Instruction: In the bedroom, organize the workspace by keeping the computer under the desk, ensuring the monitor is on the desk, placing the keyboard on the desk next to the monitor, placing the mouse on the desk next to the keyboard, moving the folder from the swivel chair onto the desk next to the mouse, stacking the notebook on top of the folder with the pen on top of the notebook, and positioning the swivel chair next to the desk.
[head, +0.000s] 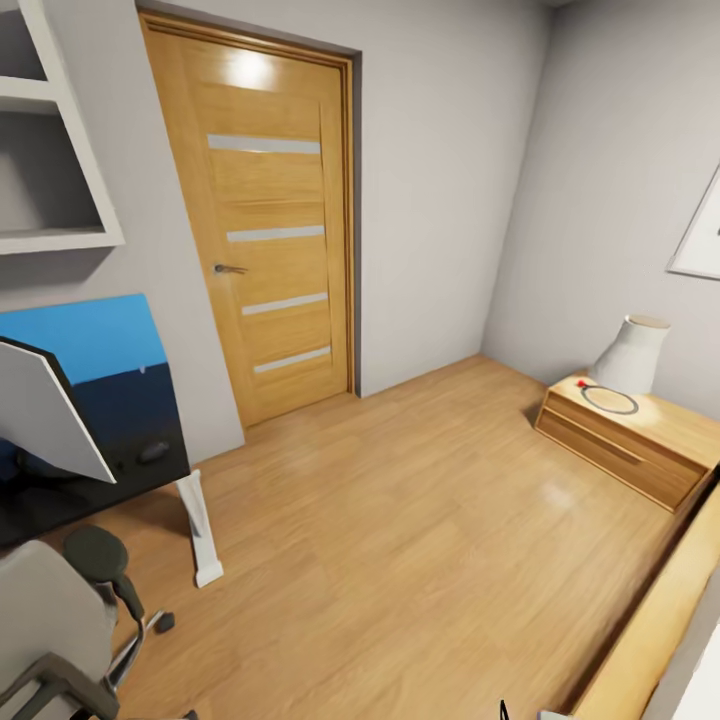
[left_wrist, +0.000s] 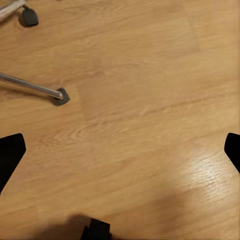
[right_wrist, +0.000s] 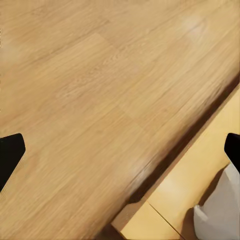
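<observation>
Glossy black desk (head: 95, 470) with blue back panel at head view's left, long edge running toward wooden door (head: 265, 220). Wide silver-backed monitor (head: 45, 410) on it, tilted; small dark mouse (head: 153, 452) just beside. Grey fabric swivel chair (head: 50, 620) in front; its silver leg with castor (left_wrist: 35, 89) on floor, well clear of left gripper (left_wrist: 120, 150), jaws wide apart, empty. Right gripper (right_wrist: 120, 150) likewise spread, holding nothing, above light wood floor (right_wrist: 90, 100).

At your nine o'clock the glossy black surface (head: 150, 425) carries the monitor (head: 50, 415) and the mouse (head: 153, 452). The swivel chair (head: 60, 620) stands on the floor (head: 400, 540) at seven o'clock.
</observation>
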